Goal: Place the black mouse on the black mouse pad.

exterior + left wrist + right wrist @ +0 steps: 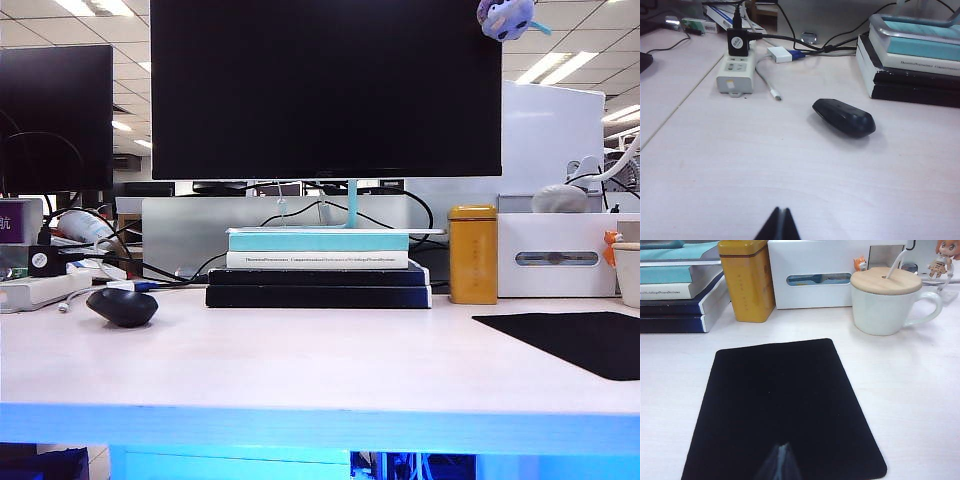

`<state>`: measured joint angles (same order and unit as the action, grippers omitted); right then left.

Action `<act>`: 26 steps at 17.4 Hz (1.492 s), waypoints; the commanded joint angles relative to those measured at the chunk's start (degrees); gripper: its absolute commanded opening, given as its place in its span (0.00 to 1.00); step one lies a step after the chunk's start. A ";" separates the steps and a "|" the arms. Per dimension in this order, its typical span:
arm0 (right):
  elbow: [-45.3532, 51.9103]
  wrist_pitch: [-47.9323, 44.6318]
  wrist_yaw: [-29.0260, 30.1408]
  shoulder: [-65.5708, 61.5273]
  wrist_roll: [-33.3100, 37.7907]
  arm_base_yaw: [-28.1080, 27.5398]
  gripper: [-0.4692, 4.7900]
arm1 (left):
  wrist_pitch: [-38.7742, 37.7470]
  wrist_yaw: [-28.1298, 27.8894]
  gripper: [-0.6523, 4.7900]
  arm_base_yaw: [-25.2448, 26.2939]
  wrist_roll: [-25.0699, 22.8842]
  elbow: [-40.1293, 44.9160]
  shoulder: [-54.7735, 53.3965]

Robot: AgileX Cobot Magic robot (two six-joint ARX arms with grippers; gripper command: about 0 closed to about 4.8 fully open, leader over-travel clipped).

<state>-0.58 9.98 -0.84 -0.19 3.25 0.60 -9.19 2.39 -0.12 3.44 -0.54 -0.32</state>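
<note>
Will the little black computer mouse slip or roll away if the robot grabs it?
Probably slip a bit: the smooth, low-domed black mouse gives fingers little flat side to pinch. It likely won't roll, since it sits flat on the pale wooden table. It looks small and cordless, so probably light. The shut left gripper hangs short of it.

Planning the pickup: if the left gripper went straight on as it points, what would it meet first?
Probably the cables and white adapter at the back: the shut left gripper points across bare table toward them, left of the black mouse.
</note>
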 commanded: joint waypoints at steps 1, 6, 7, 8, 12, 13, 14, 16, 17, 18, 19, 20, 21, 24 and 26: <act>0.52 -0.33 0.15 -0.04 0.20 0.02 0.09 | -0.63 0.39 0.11 -0.02 -0.24 -0.02 0.11; 0.52 -0.42 0.17 -0.04 0.20 0.02 0.09 | -0.61 0.39 0.11 -0.02 -0.20 -0.02 0.11; 0.50 -0.85 0.24 -0.04 0.26 0.02 0.09 | -0.59 0.39 0.11 -0.02 -0.17 -0.02 0.11; 0.24 -1.18 0.57 -0.04 2.36 0.02 0.09 | -0.57 0.24 0.11 -0.02 0.28 -0.04 0.11; -5.03 -1.18 0.50 -0.07 9.01 0.02 0.09 | -2.21 -4.04 0.11 -0.02 8.22 -3.04 0.11; -7.56 -1.22 -0.20 -0.13 8.98 -0.02 0.09 | -2.03 -5.86 0.11 -0.02 8.13 -4.48 0.09; -10.54 -0.96 -0.70 -0.48 8.96 0.00 0.09 | -1.57 -8.31 0.11 -0.02 7.69 -6.49 0.00; -16.55 0.07 -0.63 -2.69 9.01 -0.02 0.09 | -0.37 -11.78 0.11 -0.02 7.32 -10.56 -1.70; -19.50 0.42 -0.52 -4.72 8.98 0.00 0.09 | 0.13 -12.50 0.11 -0.02 7.41 -12.87 -3.93; -23.12 0.61 -0.44 -7.65 8.98 0.00 0.09 | 0.22 -12.72 0.11 -0.02 7.54 -15.17 -6.69; -26.53 0.46 -0.48 -10.60 8.90 0.00 0.09 | 0.70 -12.70 0.11 -0.02 7.52 -18.08 -10.67; -30.12 0.26 -0.50 -13.79 8.70 -0.02 0.09 | 1.64 -12.68 0.11 -0.02 7.48 -20.74 -14.56; -34.36 -0.37 -0.46 -17.92 8.70 -0.02 0.09 | 2.56 -12.68 0.11 -0.02 7.45 -24.33 -19.43; -47.08 -0.61 4.04 -30.03 8.50 0.00 0.09 | 2.95 -11.21 0.11 -0.02 3.28 -36.79 -34.12; -54.95 -0.33 12.13 -37.59 6.38 0.00 0.09 | 2.84 -7.02 0.11 -0.02 -0.28 -44.63 -43.21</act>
<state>-52.10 10.17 5.21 -34.85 11.55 0.60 -5.93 -7.77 -0.12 6.07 -42.22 -40.32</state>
